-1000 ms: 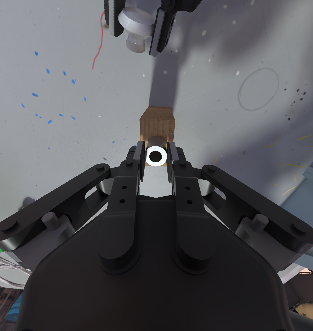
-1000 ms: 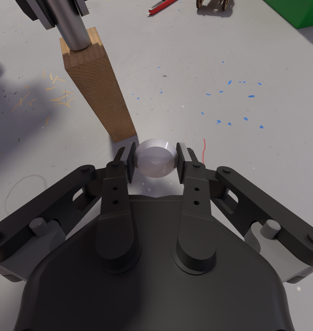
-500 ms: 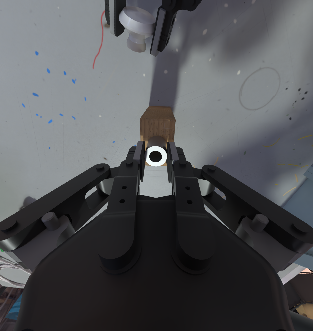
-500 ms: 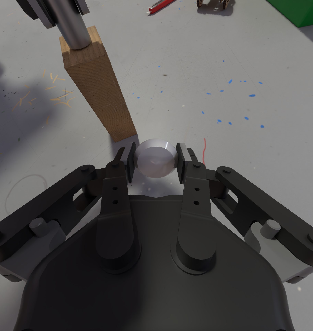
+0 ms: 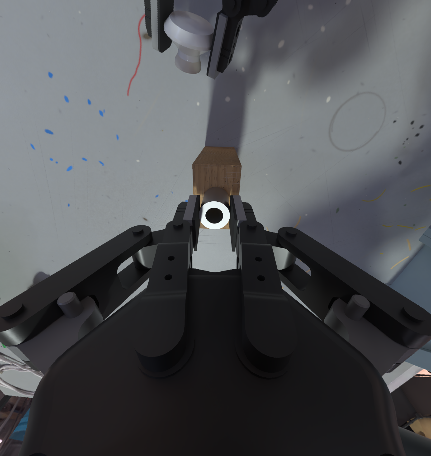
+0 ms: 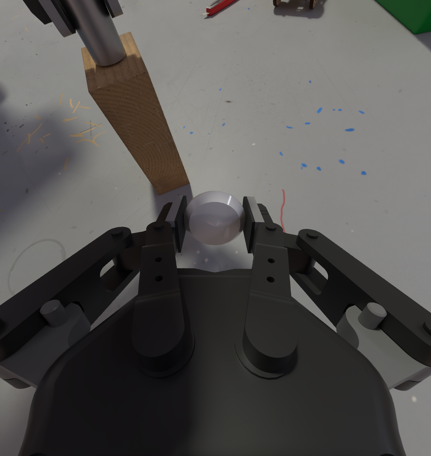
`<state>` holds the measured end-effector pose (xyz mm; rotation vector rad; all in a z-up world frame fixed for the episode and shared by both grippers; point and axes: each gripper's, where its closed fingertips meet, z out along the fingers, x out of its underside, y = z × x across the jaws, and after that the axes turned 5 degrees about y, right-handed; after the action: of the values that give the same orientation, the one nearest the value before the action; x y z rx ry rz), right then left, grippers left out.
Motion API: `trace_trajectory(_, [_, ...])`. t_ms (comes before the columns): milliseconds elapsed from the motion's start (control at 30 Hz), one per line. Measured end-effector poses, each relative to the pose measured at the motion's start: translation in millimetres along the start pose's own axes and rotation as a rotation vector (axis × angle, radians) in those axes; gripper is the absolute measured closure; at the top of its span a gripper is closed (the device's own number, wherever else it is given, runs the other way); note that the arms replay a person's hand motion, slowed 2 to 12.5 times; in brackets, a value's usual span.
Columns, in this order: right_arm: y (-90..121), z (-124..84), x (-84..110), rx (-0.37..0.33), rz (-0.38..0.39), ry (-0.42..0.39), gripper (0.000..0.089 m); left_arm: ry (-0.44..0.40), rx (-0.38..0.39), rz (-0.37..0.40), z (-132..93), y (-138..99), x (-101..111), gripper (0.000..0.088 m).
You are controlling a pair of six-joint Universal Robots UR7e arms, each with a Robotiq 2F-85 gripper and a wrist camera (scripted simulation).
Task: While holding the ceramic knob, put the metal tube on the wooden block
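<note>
Tube: metal tube stands upright on end, clamped between the pads of the left gripper; its lower end sits at the top face of the wooden block, about centred, and I cannot tell whether it bears down or hangs just above.
Block: tall, on its small end on the grey table, so the landing face is narrow; that, I judge, is why the tube comes straight down from above.
Left claw: closed on the tube near its upper end, which leaves the bottom free to seat.
Knob: ceramic knob, pale and rounded, pinched by its wide head in the right gripper; in the left wrist view its stem points down, clear of the table.
Right claw: gripping the knob, held off to one side near the block's foot, apart from the tube, likely to keep out of the way.
Containers: green box at the far corner, contents hidden.
Stage: placement looks nearly done; release remains.
Risk: tube could tip from the block.
</note>
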<state>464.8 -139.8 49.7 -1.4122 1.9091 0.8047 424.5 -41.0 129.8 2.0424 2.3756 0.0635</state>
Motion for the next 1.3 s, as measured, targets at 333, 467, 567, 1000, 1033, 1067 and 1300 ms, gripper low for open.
trace_trajectory(333, [0.2,-0.2,-0.4,-0.001,0.000,-0.003,0.0493,0.002,-0.001,0.004,0.4,0.2,0.1,0.0667])
trace_trajectory(467, [0.0,-0.4,-0.5,0.000,0.000,-0.004,0.0493,0.003,-0.002,0.003,0.7,0.5,0.1,0.0667])
trace_trajectory(567, [-0.1,-0.6,-0.5,0.000,0.001,-0.004,0.0493,0.004,-0.002,0.004,1.0,0.4,0.1,0.0667])
trace_trajectory(1000, [-0.3,-1.0,-1.0,0.002,0.000,-0.008,0.0493,0.007,-0.004,0.007,1.8,0.9,0.4,0.0524])
trace_trajectory(1033, [-0.3,-1.1,-1.0,0.002,0.000,-0.008,0.0493,0.006,-0.005,0.006,1.7,1.0,0.4,0.0503])
trace_trajectory(1067, [-0.3,-1.1,-1.0,0.002,0.000,-0.008,0.0493,0.006,-0.005,0.006,1.7,1.1,0.4,0.0482])
trace_trajectory(1300, [-0.6,-1.4,-0.9,0.003,0.000,-0.008,0.0493,-0.001,-0.010,0.004,0.0,2.2,0.4,0.0404])
